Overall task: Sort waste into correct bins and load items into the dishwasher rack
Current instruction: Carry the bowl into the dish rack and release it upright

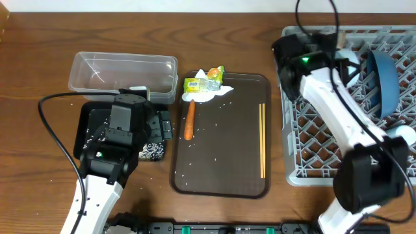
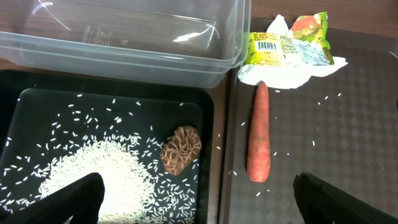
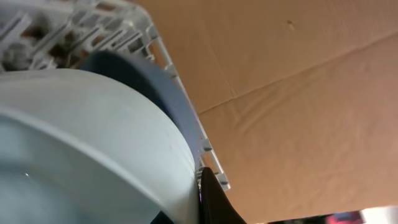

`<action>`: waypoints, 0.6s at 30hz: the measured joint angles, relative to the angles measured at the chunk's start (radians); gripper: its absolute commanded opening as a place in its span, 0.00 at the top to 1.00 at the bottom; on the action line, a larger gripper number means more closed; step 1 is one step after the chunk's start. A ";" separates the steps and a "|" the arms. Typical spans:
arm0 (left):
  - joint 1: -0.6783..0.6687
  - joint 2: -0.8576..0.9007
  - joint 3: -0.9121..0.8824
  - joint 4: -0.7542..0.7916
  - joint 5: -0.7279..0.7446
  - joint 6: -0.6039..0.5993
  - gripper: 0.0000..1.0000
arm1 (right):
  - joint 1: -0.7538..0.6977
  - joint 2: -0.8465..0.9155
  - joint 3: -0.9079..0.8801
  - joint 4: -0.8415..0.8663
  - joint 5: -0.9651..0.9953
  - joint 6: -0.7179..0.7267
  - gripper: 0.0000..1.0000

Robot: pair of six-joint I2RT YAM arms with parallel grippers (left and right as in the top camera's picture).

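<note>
Sorting half done.
Binned: rice, brown lump; carrot, wrapper, chopsticks remain; left claw gapes empty, right claw closed.

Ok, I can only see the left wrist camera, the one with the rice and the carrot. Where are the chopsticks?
Observer: The chopsticks lie side by side along the right side of the dark brown serving tray, beyond what your view covers.
Operator: Is the big blue dish in the rack?
Observer: Yes, the dark blue dish stands on edge in the grey dishwasher rack, which sits to the right of the tray.
Operator: And the bowl?
Observer: The right wrist camera shows a white bowl very close up, with the dark blue dish just behind it near the rack's edge.
</note>
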 measured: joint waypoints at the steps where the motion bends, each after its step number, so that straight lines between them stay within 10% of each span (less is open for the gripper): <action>1: 0.000 0.000 0.000 0.000 0.000 0.000 0.02 | 0.002 0.021 0.000 0.001 0.006 -0.006 0.99; 18: 0.000 0.000 0.000 0.000 0.000 0.000 0.02 | 0.068 0.150 -0.003 0.003 0.032 -0.033 0.99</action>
